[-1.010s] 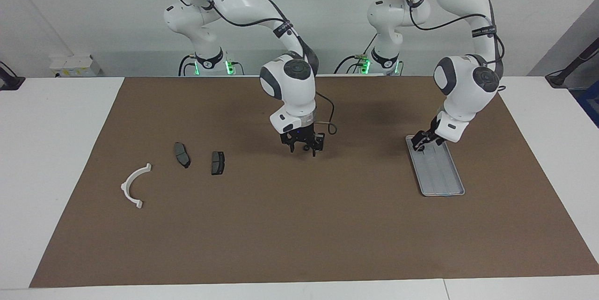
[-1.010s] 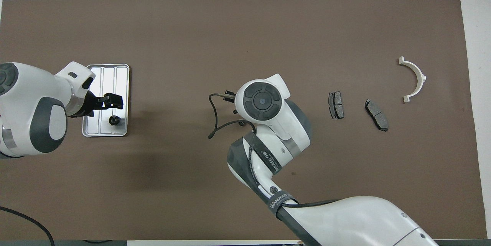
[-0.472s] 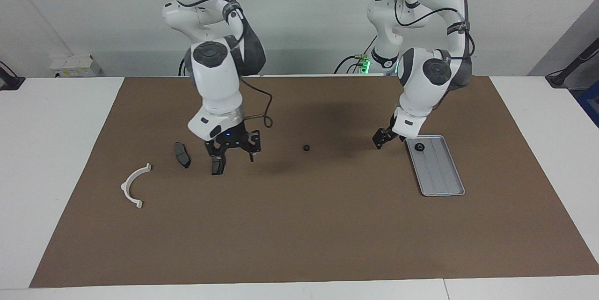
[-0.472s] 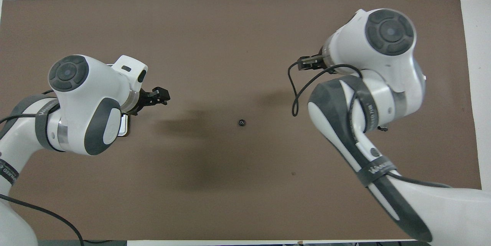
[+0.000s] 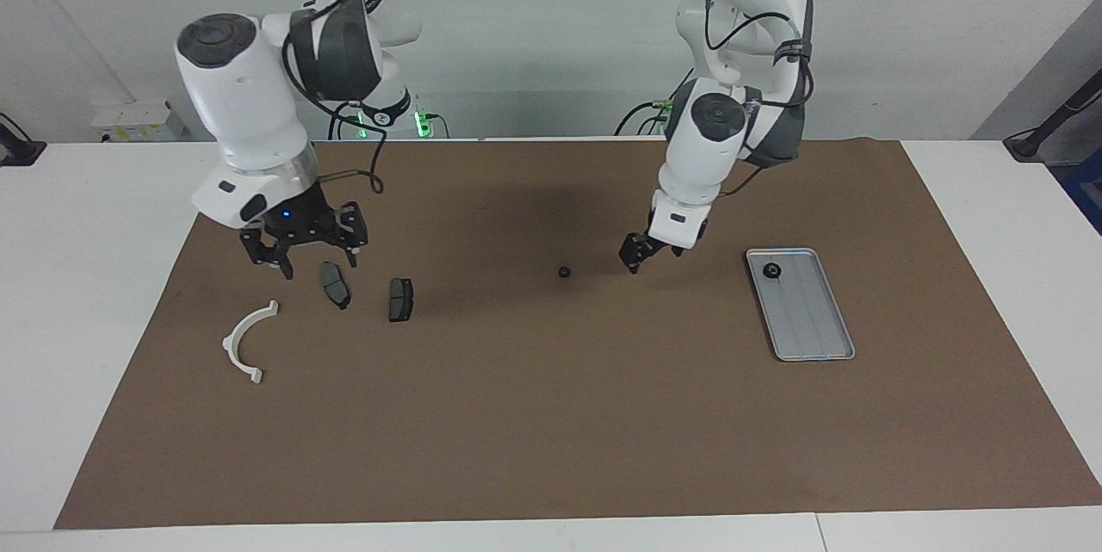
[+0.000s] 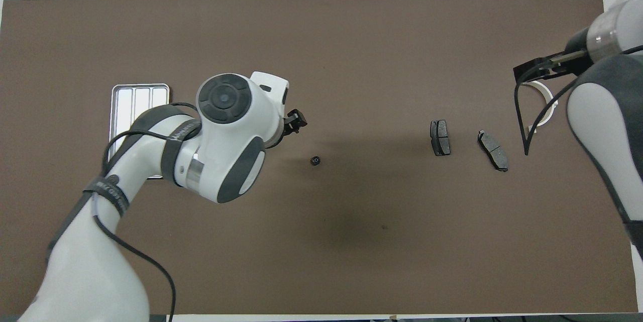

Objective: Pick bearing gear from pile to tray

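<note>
Left pincer (image 5: 633, 259) open, empty, hovering near small black gear (image 5: 565, 272) lying mid-mat, between plates (image 5: 400, 299) and tray (image 5: 818, 345). Gear looks light, stiff, rolls easily; pinch across rim. Right pincer (image 5: 303, 252) open above plates, waiting.

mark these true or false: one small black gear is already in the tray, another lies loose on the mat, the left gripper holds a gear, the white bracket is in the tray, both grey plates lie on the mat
1. One small black gear is in the tray: true.
2. Another gear lies loose on the brown mat: true.
3. The left gripper holds a gear: false, it hangs empty beside the loose gear.
4. The white bracket is in the tray: false, it lies on the mat at the right arm's end, near the open right gripper.
5. Both grey plates lie on the mat: true.
</note>
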`<state>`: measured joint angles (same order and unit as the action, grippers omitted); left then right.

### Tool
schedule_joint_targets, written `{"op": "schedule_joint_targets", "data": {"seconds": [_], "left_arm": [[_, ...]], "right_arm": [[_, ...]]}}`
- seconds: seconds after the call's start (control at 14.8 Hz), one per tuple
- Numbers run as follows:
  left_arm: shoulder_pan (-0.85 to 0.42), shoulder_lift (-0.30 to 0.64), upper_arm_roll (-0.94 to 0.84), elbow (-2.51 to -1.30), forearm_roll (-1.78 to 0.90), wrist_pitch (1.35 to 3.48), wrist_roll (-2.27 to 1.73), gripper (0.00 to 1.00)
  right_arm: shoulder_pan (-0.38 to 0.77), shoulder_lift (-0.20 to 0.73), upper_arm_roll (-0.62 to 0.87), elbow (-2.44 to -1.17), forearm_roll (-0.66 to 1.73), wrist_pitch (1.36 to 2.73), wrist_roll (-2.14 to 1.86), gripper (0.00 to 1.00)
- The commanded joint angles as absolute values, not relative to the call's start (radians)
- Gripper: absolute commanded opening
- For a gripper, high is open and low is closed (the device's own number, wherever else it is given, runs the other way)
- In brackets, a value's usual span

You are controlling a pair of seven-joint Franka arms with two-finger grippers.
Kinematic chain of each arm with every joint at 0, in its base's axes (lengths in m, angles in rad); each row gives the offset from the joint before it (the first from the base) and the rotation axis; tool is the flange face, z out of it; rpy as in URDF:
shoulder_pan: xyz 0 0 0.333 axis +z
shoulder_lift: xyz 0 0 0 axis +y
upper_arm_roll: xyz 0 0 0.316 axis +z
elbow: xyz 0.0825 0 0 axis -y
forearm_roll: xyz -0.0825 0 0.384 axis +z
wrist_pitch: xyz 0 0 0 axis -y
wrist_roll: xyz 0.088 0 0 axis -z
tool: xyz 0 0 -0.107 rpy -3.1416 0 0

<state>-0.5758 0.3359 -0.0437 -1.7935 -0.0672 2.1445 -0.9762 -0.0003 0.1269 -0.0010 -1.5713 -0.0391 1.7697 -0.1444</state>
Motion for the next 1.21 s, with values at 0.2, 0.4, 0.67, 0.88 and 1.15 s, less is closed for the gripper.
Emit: {"op": "schedule_joint_targets", "data": {"seconds": [0.2, 0.4, 0.67, 0.88, 1.15], "left_arm": [[-0.684, 0.446, -0.026, -1.727, -0.054, 2.167, -1.039, 1.00], [-0.698, 0.442, -0.026, -1.778, -0.054, 2.178, -1.039, 1.00], [-0.699, 0.430, -0.026, -1.833, -0.055, 2.226, -1.042, 0.96], [-0.698, 0.430, -0.028, -1.838, -0.055, 2.247, -1.066, 0.85], [-0.698, 0.430, -0.028, -1.838, -0.057, 2.249, -1.068, 0.75]], "right_arm": [[-0.035, 0.054, 0.012, -1.578, -0.046, 1.608, -0.176, 1.00], [-0.055, 0.044, 0.011, -1.589, -0.037, 1.601, -0.150, 1.00], [-0.040, 0.022, -0.009, -1.630, -0.020, 1.609, -0.088, 1.00], [-0.046, 0.014, -0.008, -1.638, -0.011, 1.592, -0.055, 1.00], [-0.052, 0.014, -0.008, -1.640, -0.011, 1.601, -0.064, 1.00]]}}
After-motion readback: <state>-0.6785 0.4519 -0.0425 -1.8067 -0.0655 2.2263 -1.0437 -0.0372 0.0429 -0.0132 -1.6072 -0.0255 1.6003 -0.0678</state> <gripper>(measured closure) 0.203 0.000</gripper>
